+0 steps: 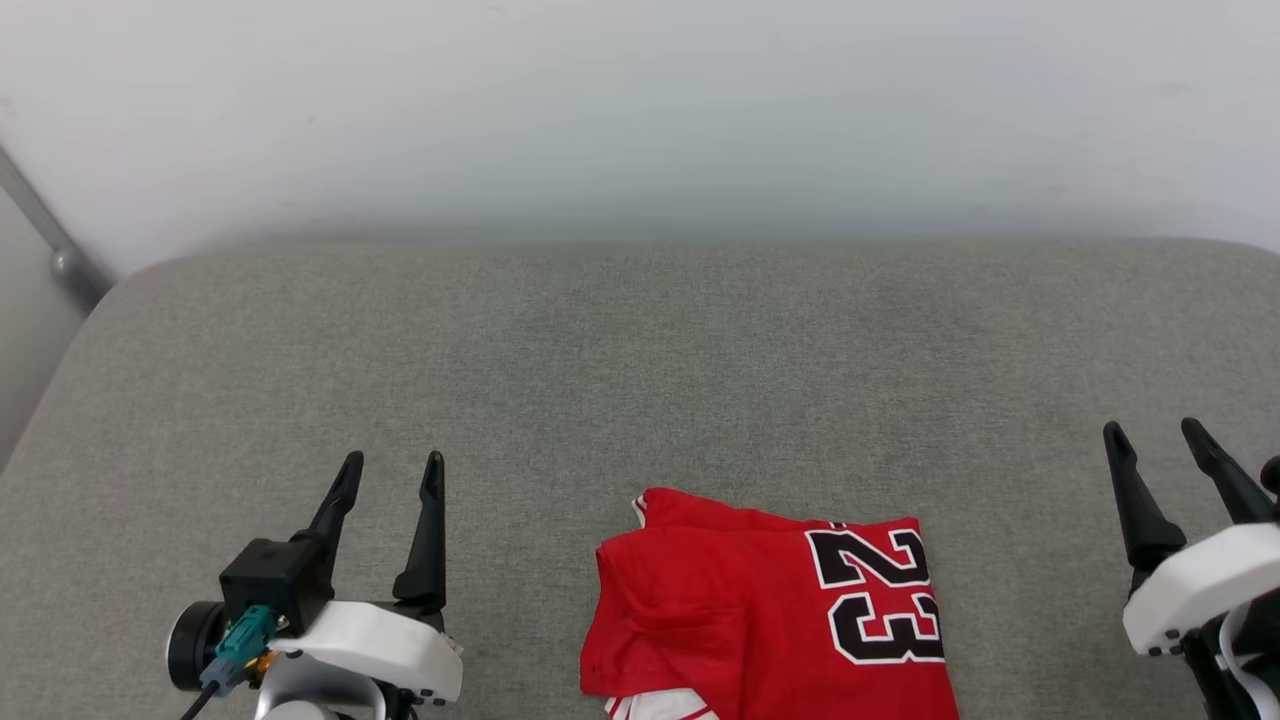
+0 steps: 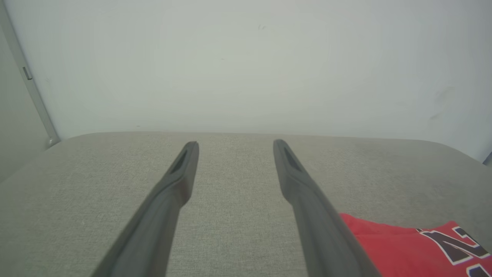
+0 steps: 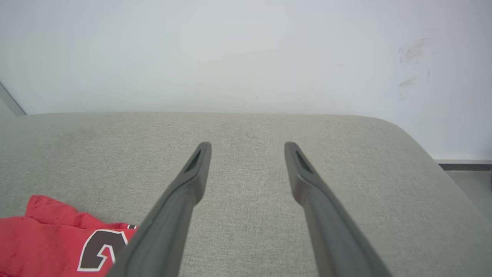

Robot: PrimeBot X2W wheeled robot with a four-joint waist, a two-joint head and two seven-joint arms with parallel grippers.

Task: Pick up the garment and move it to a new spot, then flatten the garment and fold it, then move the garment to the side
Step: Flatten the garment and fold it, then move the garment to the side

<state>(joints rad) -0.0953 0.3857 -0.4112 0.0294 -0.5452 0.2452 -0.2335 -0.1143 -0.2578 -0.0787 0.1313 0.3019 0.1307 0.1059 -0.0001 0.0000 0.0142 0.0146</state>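
Observation:
The garment (image 1: 770,610) is a bright red jersey with a black "23" outlined in white, lying loosely bunched, its left part rumpled, on the grey cushion at the near middle, with a bit of white striped trim at its front edge. My left gripper (image 1: 392,470) stands open to its left, well apart from the cloth. Off to the right, my right gripper (image 1: 1158,432) is open too, nothing between its fingers. The garment (image 2: 415,246) shows at the lower right of the left wrist view, and the garment (image 3: 57,238) at the lower left of the right wrist view.
A grey upholstered surface (image 1: 640,380) spans the view, with rounded far corners against a white wall (image 1: 640,110). A grey metal bar (image 1: 50,250) runs down the wall at the far left. Floor (image 3: 469,184) shows past the cushion's right edge.

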